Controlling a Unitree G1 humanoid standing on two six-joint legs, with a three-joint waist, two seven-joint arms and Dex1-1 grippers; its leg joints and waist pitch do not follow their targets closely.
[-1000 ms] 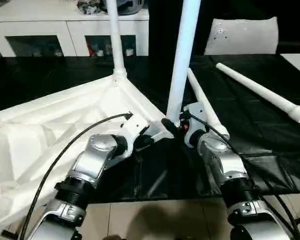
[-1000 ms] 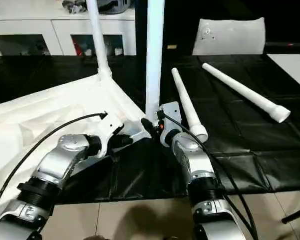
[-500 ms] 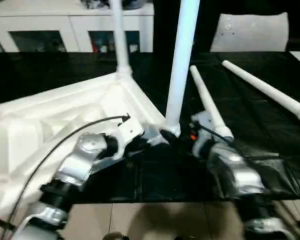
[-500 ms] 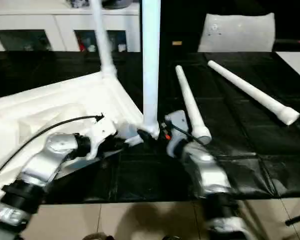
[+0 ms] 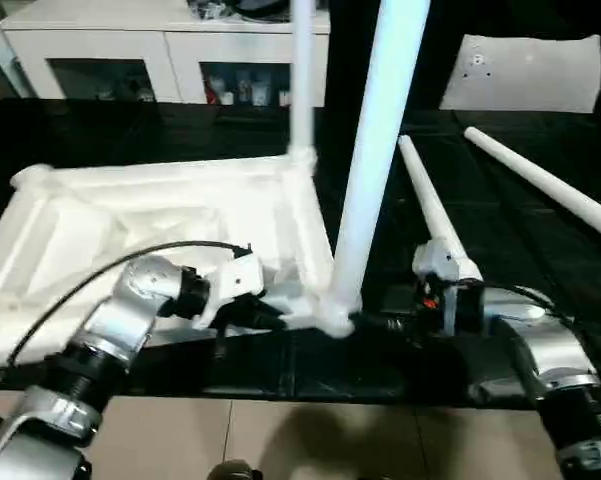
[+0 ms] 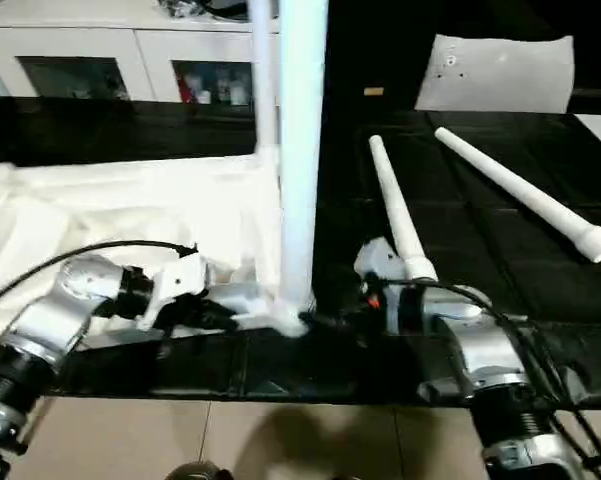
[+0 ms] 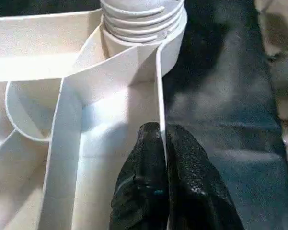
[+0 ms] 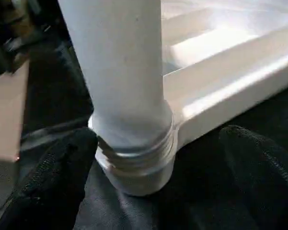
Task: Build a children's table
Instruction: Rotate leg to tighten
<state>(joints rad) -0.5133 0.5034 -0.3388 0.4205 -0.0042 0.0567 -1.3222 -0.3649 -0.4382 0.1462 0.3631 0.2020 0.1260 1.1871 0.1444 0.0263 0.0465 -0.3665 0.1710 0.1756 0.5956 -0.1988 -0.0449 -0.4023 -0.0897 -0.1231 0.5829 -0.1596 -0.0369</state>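
The children's table (image 5: 160, 225) looked light, stiff and slick — best held by its thin rim, where the left gripper (image 7: 162, 139) pinched, at six o'clock below the corner socket (image 7: 143, 28); the right gripper (image 8: 158, 182) stood wide apart around the leg (image 8: 120, 72).

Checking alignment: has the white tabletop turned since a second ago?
Yes. The tabletop has swung clockwise; its edge nearest the loose leg now runs nearly parallel to that leg.

All-white children's table (image 5: 160, 215), black work-table cover (image 5: 500, 260)
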